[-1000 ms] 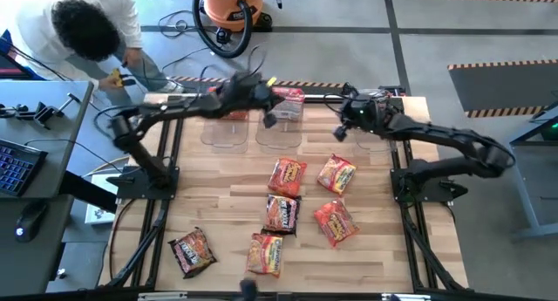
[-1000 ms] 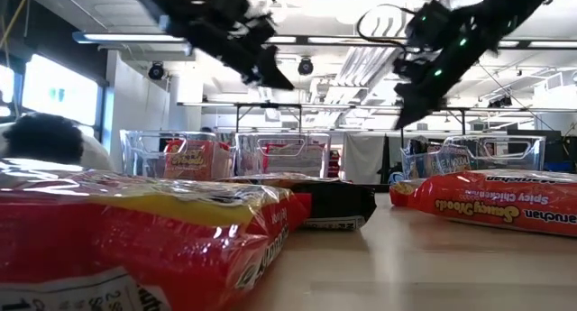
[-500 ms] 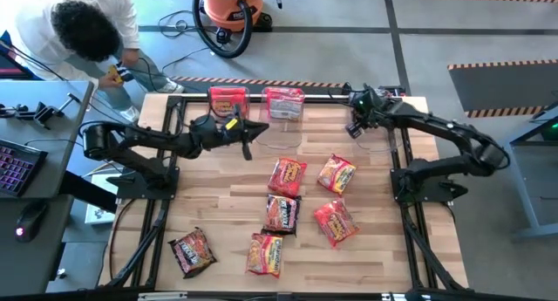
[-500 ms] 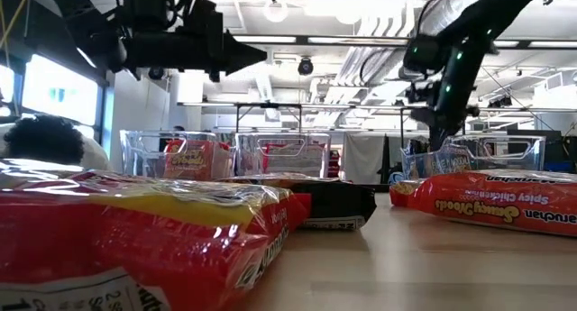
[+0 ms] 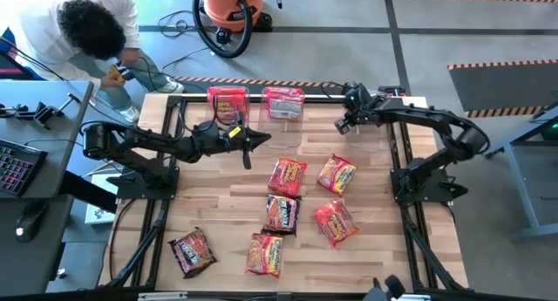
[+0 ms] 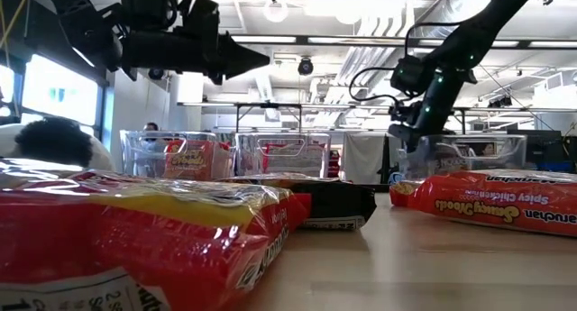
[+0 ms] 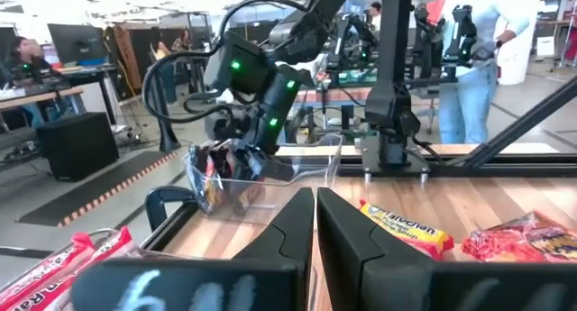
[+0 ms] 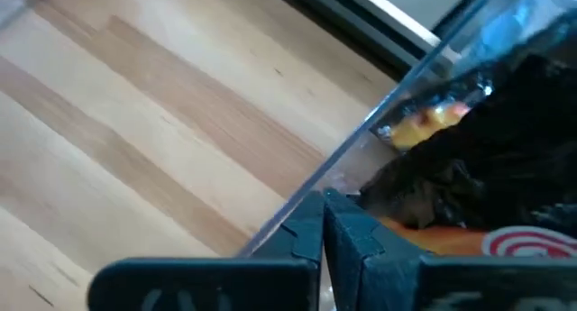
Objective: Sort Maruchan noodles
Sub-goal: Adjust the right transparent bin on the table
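Left gripper [image 5: 258,140]: fingers pressed together and holding nothing; it hangs above the wooden table [image 5: 218,205], its tip pointing toward the table's middle; in the left wrist view the two dark fingers [image 7: 293,230] meet in a closed wedge.
Right gripper [image 5: 343,125]: jaws together, nothing between them; it sits at the rim of a clear bin [image 8: 397,104] at the far right of the table; in the right wrist view the bin's edge runs just past its fingertips.
Dark packet [image 8: 478,180]: lies inside that clear bin, just beyond the right gripper's closed tips.
Loose Maruchan noodles: three orange-red packets and a dark one lie on the table below and between the two grippers, one [image 5: 288,175] just ahead of the left gripper's tip, one [image 5: 336,174] near the right gripper, two more [image 5: 282,215] [image 5: 335,222] further toward the near edge; another orange-red one [image 5: 266,254] and a dark packet [image 5: 192,252] lie well apart from both grippers, at the near edge.
Sorted noodles: a red packet [image 5: 227,101] and a red-and-white packet [image 5: 284,103] stand in bins at the far edge, beyond the left gripper.
Person [image 5: 83,30]: bent over beside the table's far left corner.
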